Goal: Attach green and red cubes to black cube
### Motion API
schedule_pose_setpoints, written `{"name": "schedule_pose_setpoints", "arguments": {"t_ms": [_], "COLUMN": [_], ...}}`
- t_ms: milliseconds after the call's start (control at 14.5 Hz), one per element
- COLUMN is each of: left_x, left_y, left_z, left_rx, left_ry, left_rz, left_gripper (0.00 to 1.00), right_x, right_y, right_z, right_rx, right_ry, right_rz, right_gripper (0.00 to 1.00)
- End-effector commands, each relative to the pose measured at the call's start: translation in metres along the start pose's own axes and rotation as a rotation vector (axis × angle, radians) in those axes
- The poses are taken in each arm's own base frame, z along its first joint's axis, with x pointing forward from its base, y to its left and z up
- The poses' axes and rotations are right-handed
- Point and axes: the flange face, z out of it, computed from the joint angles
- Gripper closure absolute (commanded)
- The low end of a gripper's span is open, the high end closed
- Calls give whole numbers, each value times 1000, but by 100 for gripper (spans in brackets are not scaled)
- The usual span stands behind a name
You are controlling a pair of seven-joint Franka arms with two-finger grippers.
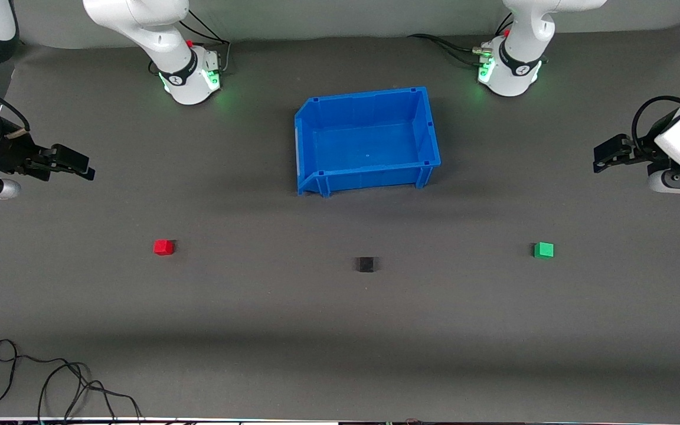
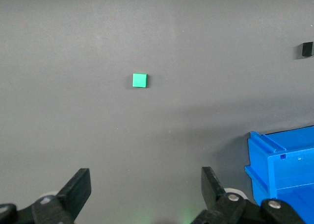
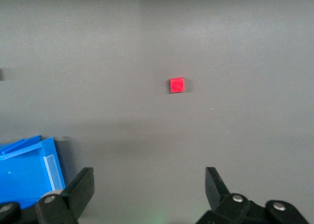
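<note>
On the grey mat [image 1: 340,330], in the front view, we log red cube [image 1: 163,247], black cube [image 1: 366,264] and green cube [image 1: 543,249] well apart, nearer the camera than the blue bin [image 1: 428,127]. Left wrist view: left gripper [image 2: 145,192] spread wide, empty, above bare mat near the green cube [image 2: 140,80]. Right wrist view: right gripper [image 3: 149,190] likewise spread, red cube [image 3: 177,85] apart from it.

Blue bin [image 2: 287,170] cut off at the left wrist view's edge, black cube [image 2: 307,49] clipped there too, both arms' upper links out of frame

black cube [image 1: 365,264] between red cube [image 1: 163,247] and green cube [image 1: 543,249], bin [image 1: 316,177] farther
</note>
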Motion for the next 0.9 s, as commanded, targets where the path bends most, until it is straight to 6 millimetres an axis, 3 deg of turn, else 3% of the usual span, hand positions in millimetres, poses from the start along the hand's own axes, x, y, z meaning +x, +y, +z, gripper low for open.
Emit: {"name": "schedule_pose_setpoints", "arguments": {"t_ms": [0,345,828], "left_x": [-1,-1,15], "left_y": [-1,-1,-11], "left_z": [-3,-4,-15], "left_rx": [14,13,13], "left_ry": [-8,-7,-18], "left_rz": [0,-5,-93], "left_gripper": [0,0,0], "right_x": [2,4,4], "right_y": [-3,-3,1], "right_z": [-3,-4,-4], "right_rx": [-7,-7,-7], "right_ry": [6,9,10], "right_rz": [8,9,17], "right_gripper": [0,0,0]}}
